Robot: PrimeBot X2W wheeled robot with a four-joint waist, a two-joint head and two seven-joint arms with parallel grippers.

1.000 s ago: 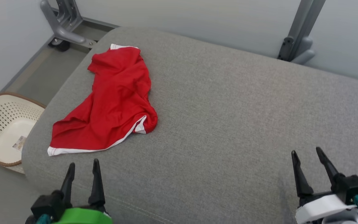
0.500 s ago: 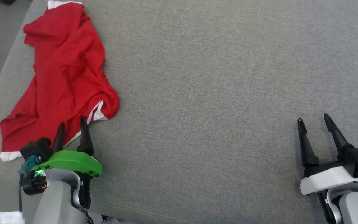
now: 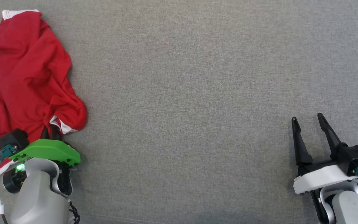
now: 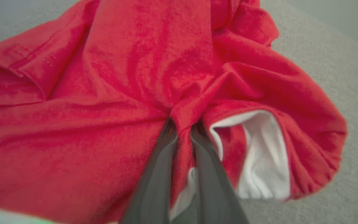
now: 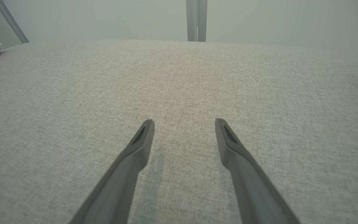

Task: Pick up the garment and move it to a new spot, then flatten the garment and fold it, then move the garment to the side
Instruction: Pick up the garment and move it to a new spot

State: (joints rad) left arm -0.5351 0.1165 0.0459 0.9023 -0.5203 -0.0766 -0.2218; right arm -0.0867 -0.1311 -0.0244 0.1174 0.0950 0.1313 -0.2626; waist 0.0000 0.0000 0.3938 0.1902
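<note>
Counted one red garment [image 3: 26, 71], crumpled at the left edge of the head view on one grey cushion [image 3: 197, 93], and two grippers. Made out in the left wrist view, better than past the green cover [image 3: 47, 151] in the head view, the left gripper [image 4: 183, 127] pinched nearly shut on a red fold beside a white hem [image 4: 259, 155]. Saw the right gripper [image 3: 306, 116] at lower right spread wide and empty, well apart from the garment.

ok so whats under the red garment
The red garment lies on the grey cushion, which shows beside it. Whatever is directly beneath it is covered by cloth. The left pincer is shut on a fold next to the white trim.
</note>
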